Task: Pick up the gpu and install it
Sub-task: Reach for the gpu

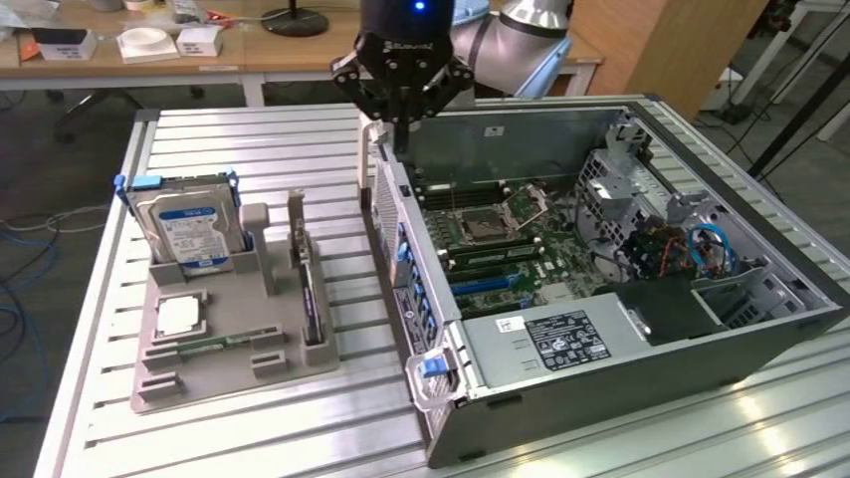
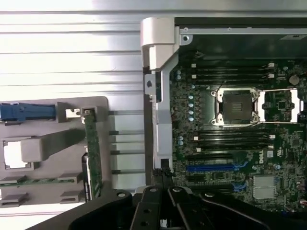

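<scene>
The gpu stands on edge in the right slot of the grey holder, its silver bracket at the far end. In the wrist view the gpu shows as a thin green board edge. My gripper hangs above the far left corner of the open computer case, well behind the gpu and apart from it. Its fingers are shut with nothing between them. The gripper points down over the case's side wall, beside the motherboard.
A silver hard drive with a blue-white label stands in the holder's far slot. A processor and a narrow green memory stick lie nearer. Blue expansion slots sit in the case by the power supply. The slatted metal table carries it all.
</scene>
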Controlling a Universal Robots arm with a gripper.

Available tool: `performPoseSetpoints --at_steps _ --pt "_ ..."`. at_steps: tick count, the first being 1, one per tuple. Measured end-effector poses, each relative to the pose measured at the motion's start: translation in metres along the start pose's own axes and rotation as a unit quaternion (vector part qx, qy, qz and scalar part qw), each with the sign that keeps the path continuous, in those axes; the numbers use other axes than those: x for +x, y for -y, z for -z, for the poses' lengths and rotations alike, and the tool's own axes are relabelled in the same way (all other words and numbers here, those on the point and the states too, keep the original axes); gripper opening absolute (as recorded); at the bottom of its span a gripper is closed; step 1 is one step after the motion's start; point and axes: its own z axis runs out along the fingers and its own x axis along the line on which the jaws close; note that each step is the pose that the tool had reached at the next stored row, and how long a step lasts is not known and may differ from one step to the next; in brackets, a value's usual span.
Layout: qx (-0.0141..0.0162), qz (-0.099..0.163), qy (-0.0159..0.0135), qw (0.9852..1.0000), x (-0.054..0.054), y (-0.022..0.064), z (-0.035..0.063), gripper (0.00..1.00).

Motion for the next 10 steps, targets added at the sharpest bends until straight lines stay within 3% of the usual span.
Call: performPoseSetpoints --at_steps 1,10 --pt "0.0 0.0 0.0 1.0 0.004 0.0004 0.0001 0.11" --pt "0.0004 0.0 0.0 1.0 0.045 0.0045 0.0013 0.11"
